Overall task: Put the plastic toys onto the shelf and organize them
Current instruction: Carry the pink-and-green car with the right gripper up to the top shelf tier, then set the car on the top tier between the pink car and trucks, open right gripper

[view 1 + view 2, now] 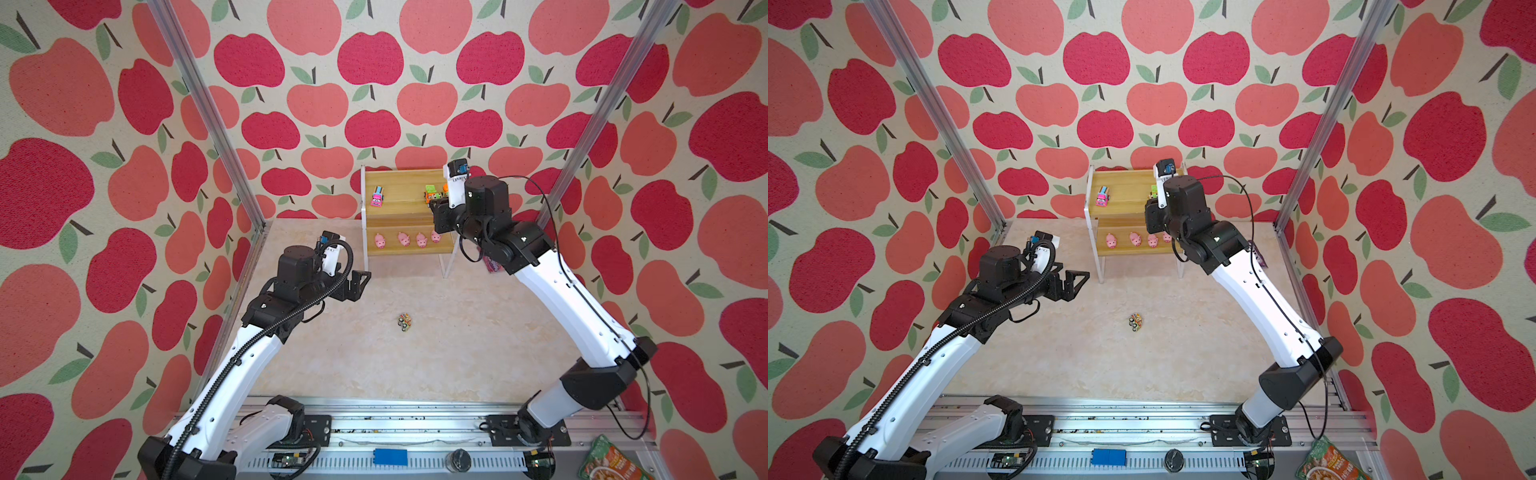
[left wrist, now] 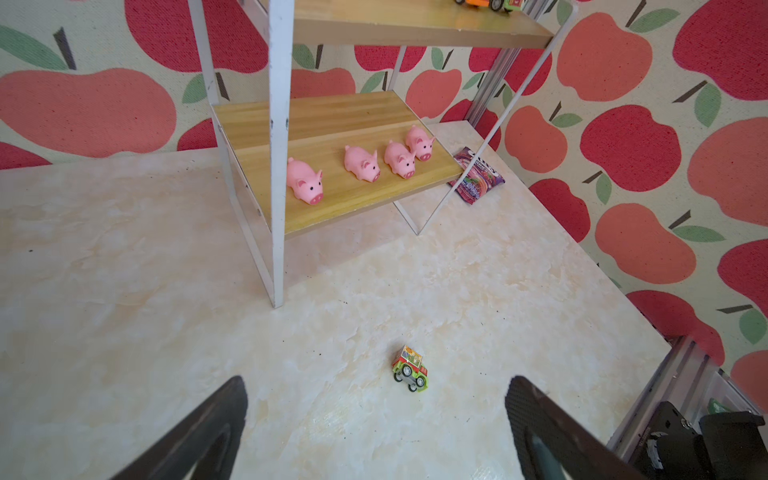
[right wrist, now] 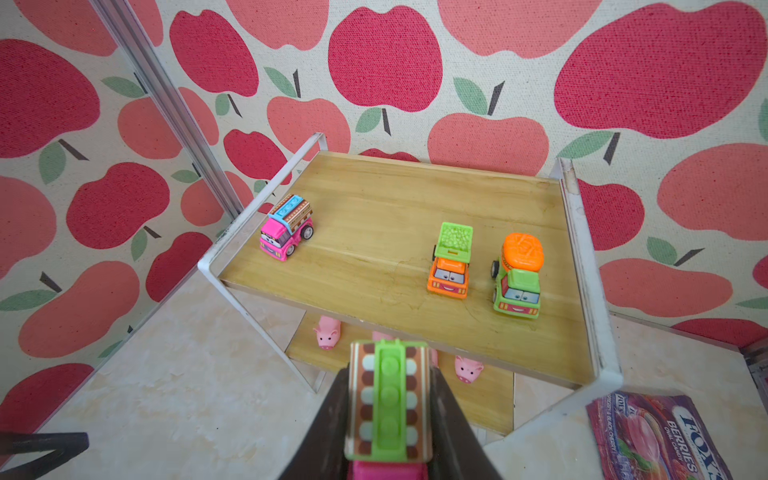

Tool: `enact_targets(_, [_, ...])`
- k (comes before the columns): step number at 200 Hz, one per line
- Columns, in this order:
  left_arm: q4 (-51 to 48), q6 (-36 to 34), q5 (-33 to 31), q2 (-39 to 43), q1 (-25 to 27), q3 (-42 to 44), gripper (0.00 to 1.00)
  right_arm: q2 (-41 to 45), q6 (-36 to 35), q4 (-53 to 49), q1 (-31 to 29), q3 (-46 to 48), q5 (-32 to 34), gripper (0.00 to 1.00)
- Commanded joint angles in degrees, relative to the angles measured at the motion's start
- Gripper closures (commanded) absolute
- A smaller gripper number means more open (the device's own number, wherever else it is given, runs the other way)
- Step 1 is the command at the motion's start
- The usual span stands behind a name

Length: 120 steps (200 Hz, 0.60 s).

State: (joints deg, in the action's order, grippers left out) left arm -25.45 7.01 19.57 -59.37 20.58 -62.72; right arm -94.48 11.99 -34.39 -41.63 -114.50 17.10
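Two-tier wood-grain shelf [image 3: 374,208], four pink plastic pigs [image 2: 361,163] lined on its lower board, three bright toy cars [image 3: 451,262] upright on top, brown-striped toy car [image 3: 388,405] held aloft before it, green toy car [image 2: 410,369] tipped sideways on tabletop [image 2: 166,311].

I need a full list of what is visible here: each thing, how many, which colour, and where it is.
Marbled table: one, beige, under everything.
Two-tier wooden shelf: one, yellowish boards, white frame, table's far side.
Small plastic pigs: four, pink, lower tier.
Toy cars on top tier: three: pink car, orange car, green car.
Striped-roof car: one, pink body, held before top tier.
Tipped-over car: one, green, table's middle.
Flat candy bag: one, purple, on table beside shelf.
Snack packet: one, green, beyond table's near right corner.
Left gripper: one, black, open, above table.
Right gripper: one, black, shut on striped-roof car.
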Motion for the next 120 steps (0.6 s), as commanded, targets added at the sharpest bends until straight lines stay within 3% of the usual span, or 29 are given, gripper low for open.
enact_targets(1, [-1.6, 0.4, -2.1, -1.3, -0.3, -1.3, 0.01, -6.0, -0.1, -4.4, -0.1, -8.0, 2.0, 0.73])
enact_targets(74, [2.9, 0.3, -0.4, 0.2, -0.7, 4.5, 0.01, -26.8, -0.7, -13.2, -2.5, -37.4, 8.7, 0.72])
enact_targets(120, [3.3, 0.3, 0.1, 0.9, -0.7, 5.7, 0.01, -29.6, -1.6, -10.6, -3.3, -39.3, 14.8, 0.71])
